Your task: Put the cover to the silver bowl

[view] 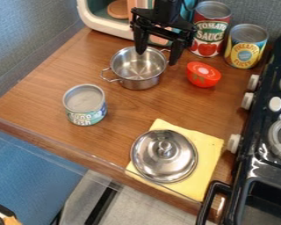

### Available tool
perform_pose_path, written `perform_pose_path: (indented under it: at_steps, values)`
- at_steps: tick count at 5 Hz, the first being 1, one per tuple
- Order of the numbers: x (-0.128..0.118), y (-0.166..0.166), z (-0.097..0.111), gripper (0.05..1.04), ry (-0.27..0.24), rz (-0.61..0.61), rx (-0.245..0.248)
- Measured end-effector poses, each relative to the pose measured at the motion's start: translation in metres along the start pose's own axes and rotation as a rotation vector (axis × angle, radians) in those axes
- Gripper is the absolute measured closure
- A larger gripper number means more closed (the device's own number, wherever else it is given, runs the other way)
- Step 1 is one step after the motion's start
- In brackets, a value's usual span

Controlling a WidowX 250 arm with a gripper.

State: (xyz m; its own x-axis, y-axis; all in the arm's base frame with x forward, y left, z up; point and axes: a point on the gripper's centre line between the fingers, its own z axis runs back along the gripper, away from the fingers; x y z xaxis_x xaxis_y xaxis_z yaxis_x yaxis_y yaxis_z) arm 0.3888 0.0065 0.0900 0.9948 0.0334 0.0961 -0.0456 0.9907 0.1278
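In the camera view, the black two-finger gripper (pixel 157 58) hung from the top edge over the shiny silver metal pot (pixel 140 82), its fingers spread apart with a gap between them. The pot, round and open-topped with two small loop handles, stood upright on the brown wooden counter (pixel 46 103). The task's cover, a round silver metal lid with a knob on top (pixel 164 160), lay knob up, well apart from the pot, on a yellow cloth (pixel 206 176) close to the counter's front edge.

Nearer the left, a short can with a blue-green label (pixel 86 105) stood upright. A red toy tomato half (pixel 203 75) rested to the right of the pot. Behind it, a tall can with a red-and-white label (pixel 210 33) stood just beside a yellow-and-blue labelled can (pixel 245 48). A white toy oven with a teal interior (pixel 107 29) sat at the back, and a black toy stove with pale knobs (pixel 251 178) ran along the right side.
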Motion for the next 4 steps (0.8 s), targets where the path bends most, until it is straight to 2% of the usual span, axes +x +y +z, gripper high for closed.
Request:
perform_pose_path:
  at_steps: [1, 2, 3, 4]
  values:
    - [-0.006, -0.002, -0.016, 0.083, 0.045, -0.003, 0.003]
    - [-0.031, -0.023, -0.023, 0.083, 0.076, -0.052, 0.011]
    - [-0.058, -0.041, 0.003, 0.083, 0.024, -0.096, -0.015]
    - [-0.085, -0.049, 0.011, 0.083, 0.005, -0.122, -0.032]
